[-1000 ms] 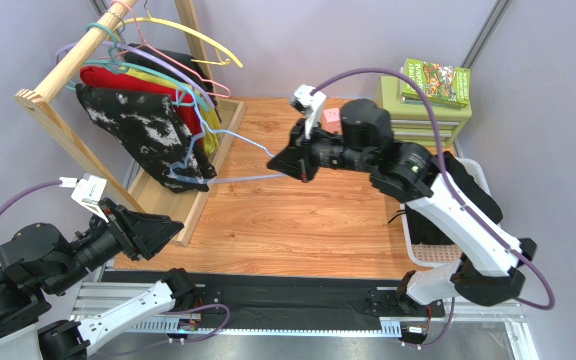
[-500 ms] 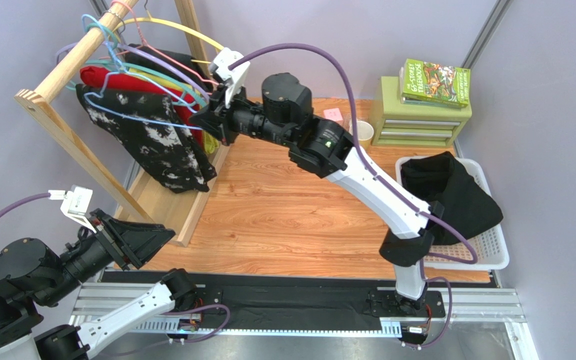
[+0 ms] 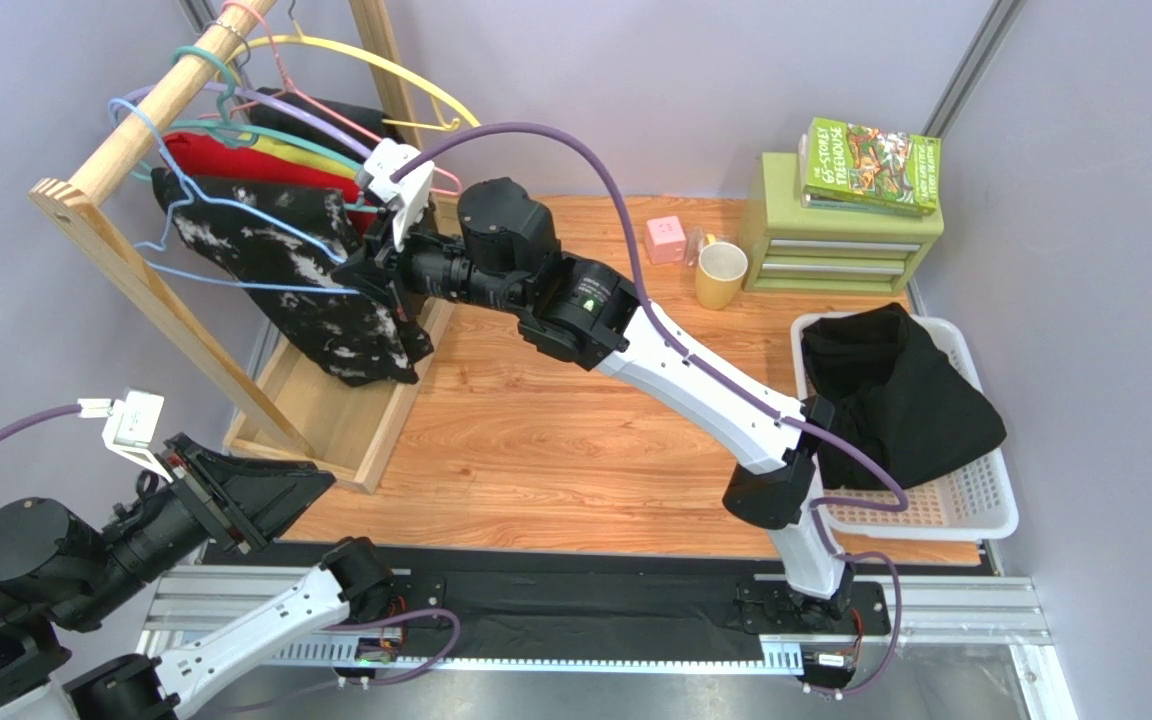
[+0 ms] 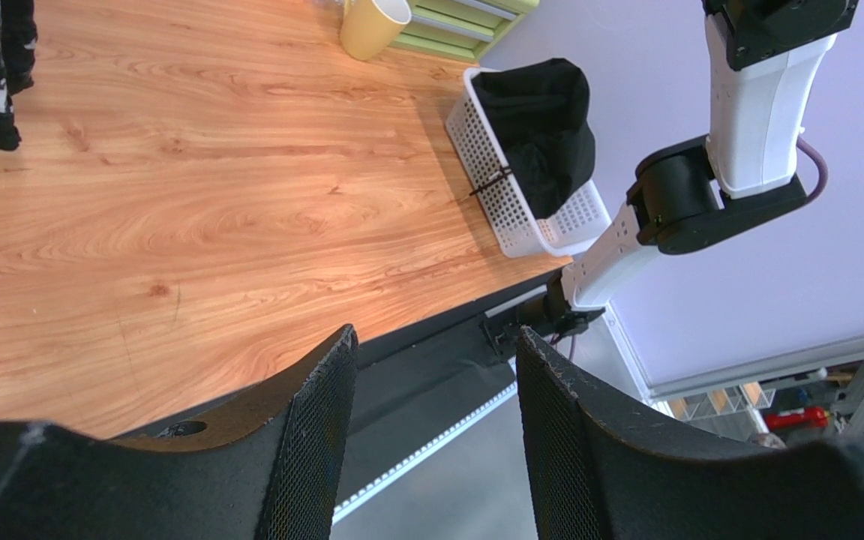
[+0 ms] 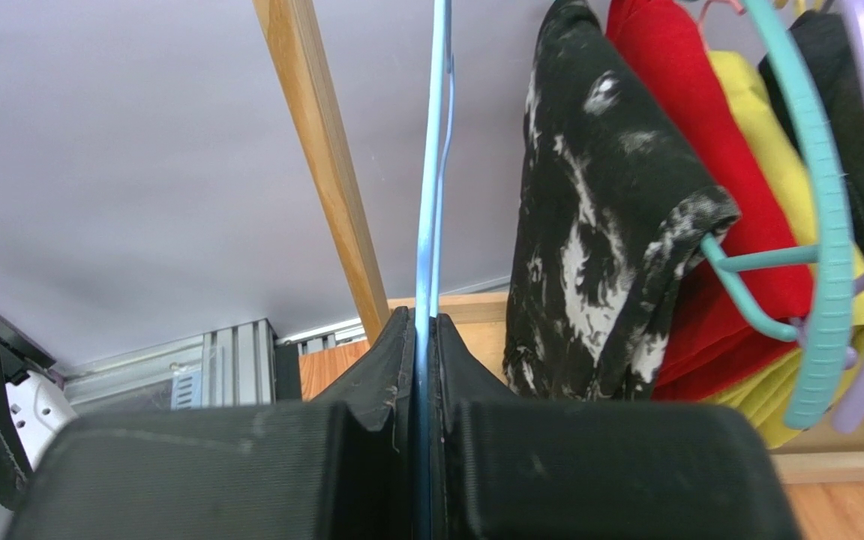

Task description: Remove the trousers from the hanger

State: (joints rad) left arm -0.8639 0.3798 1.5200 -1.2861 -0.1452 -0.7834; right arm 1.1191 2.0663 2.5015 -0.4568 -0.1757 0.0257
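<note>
Top view. The right arm is stretched to the far left, at the wooden rack [image 3: 102, 225]. The right hand [image 3: 358, 276] sits against the hanging garments, closed on the thin light-blue hanger [image 3: 237, 284], whose hook is up by the rail. The trousers [image 3: 898, 393] lie bundled in the white basket [image 3: 988, 518] at the right edge of the bench [image 3: 567, 435], well apart from the hanger. The left hand [image 3: 285, 488] is held high at the near left, just off the bench's near edge.

Left wrist view. The left hand's two fingers stand apart with nothing between them. Beyond them are the bench and the basket, with the trousers draped over its rim. A yellow cup [image 4: 371, 23] is at the far side.

Right wrist view. The right hand's fingers are pressed together, with the hanger's wire pinched in the seam and running straight up. A rack post stands just left of the wire. To the right hang a black white-splotched garment [image 5: 594, 225], a red garment [image 5: 684, 113] and a teal hanger [image 5: 831, 225].
</note>
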